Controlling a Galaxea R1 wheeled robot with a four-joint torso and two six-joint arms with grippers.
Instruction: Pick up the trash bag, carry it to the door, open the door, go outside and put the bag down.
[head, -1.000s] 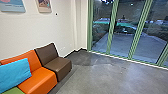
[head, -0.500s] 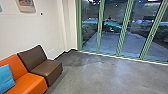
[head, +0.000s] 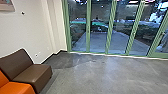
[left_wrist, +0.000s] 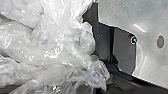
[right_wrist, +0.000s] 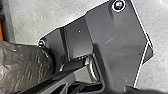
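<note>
A crinkled, see-through plastic trash bag (left_wrist: 50, 45) is seen right up close at the left wrist, though how far open either gripper is, or what's being gripped, honestly can't be told. The head camera's just been swung rightward past the smooth orange seat (head: 16, 88) and boxy brown chair (head: 31, 76), so more of the tall green-framed glass doors (head: 110, 27) is taken in, and the exit's probably being lined up

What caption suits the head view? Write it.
Brown seat beside an orange one, green-framed glass panels across the grey floor.
</note>
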